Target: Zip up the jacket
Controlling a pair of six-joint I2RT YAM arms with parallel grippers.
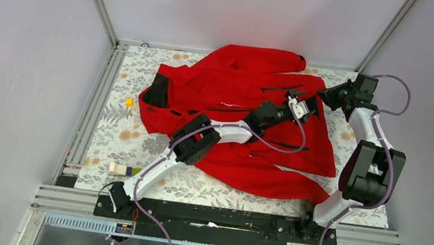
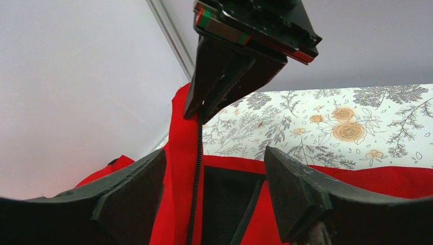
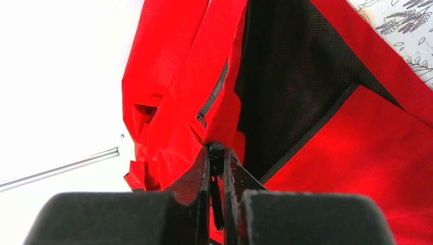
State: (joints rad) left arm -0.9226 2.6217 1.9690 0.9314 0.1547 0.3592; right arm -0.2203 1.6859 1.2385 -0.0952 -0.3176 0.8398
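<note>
Nothing is zipped yet, as far as I can see. The jacket (image 1: 244,139) lies on the floral tablecloth (image 1: 135,143), collar left, hem right. Over the hem end my left gripper (image 2: 214,158) hangs with fingers spread either side of the zipper teeth (image 2: 196,168), gripping nothing. Just beyond, my right gripper (image 3: 215,153) is pressed together on the dark zipper end, holding it raised. Black mesh lining (image 3: 291,76) shows between the front edges, so I judge the whole run remains.

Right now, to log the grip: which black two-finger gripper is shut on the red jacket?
The right gripper, pinched on the bright red jacket's dark zipper; the left gripper stands open.
</note>
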